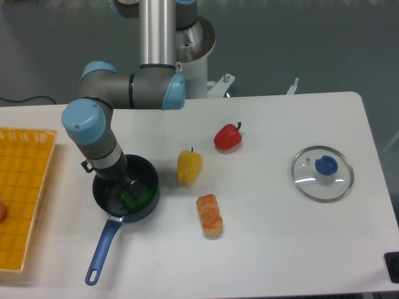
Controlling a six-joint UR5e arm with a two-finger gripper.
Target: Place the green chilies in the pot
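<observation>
- Gripper point(124, 187) sits low over the pot point(147, 172), mostly hidden under the arm's wrist; only one grey finger point(133, 184) shows clearly, reaching down into the pan.
- Jaw opening: cannot tell. The wrist covers the second finger, and whether the finger touches the vegetable cannot be made out.
- Green chilies point(136, 196) lie inside the pot, on its floor toward the near-right side, just beside the visible finger. Only part of the green shape shows; the rest is hidden by the finger and the pot wall.
- Pot stands on the white table point(280, 249), left of centre, its blue handle point(103, 246) pointing toward the near-left edge. Its far-left rim is covered by the arm.
- Robot arm point(100, 128): grey links with light blue joint caps, coming down from the mast at the top; the upper part is cut off by the frame edge.
- Yellow pepper point(189, 166) stands just to the right of the pot, apart from it.
- Red pepper point(227, 136) lies farther back and right of the yellow one.
- Orange-brown bread-like piece point(209, 215) lies in front of the yellow pepper, near the pot but not touching.
- Glass lid point(308, 180) with blue knob point(325, 166) lies flat, well apart on the right.
- Yellow basket point(25, 193) at the left edge, partly cut off; a small reddish object point(2, 212) at its left margin is too cropped to identify.
- Dark object point(392, 266) at the lower right corner, cut off, unidentifiable.
</observation>
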